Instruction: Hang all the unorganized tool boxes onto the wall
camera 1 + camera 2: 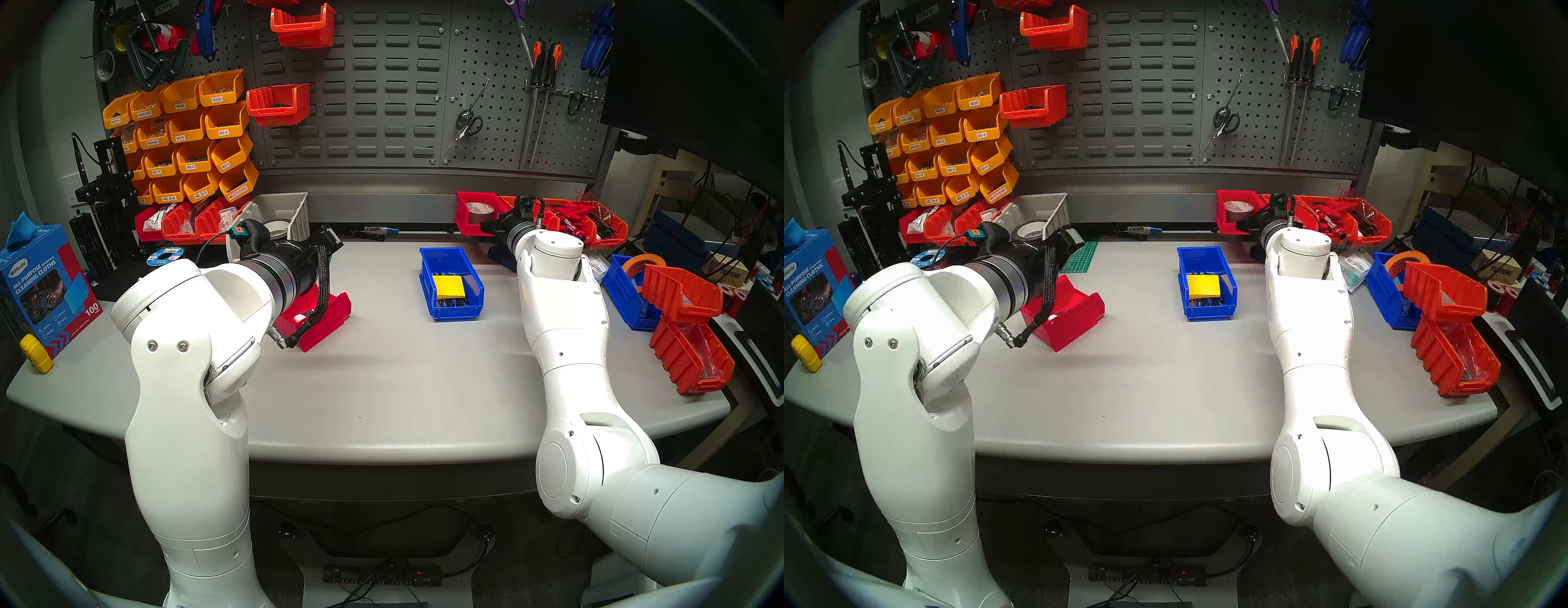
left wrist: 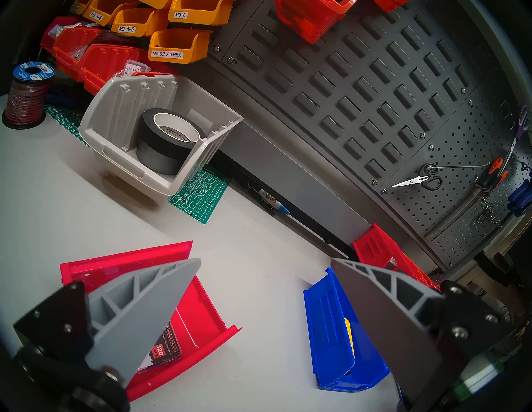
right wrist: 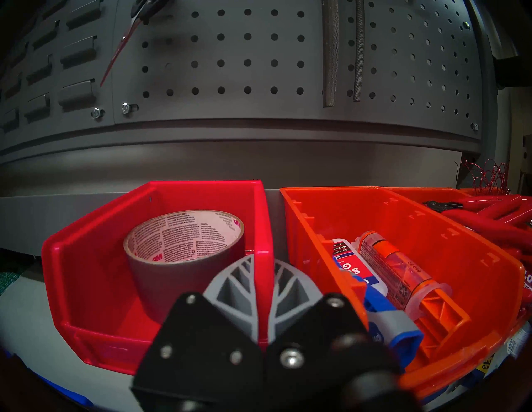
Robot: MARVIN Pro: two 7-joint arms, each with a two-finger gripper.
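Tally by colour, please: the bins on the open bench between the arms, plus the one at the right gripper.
Crimson: 2, the blade-pack bin under the open left gripper and the tape-roll bin, its side wall clamped by the right gripper
Blue: 1, the blue bin
Total: 3
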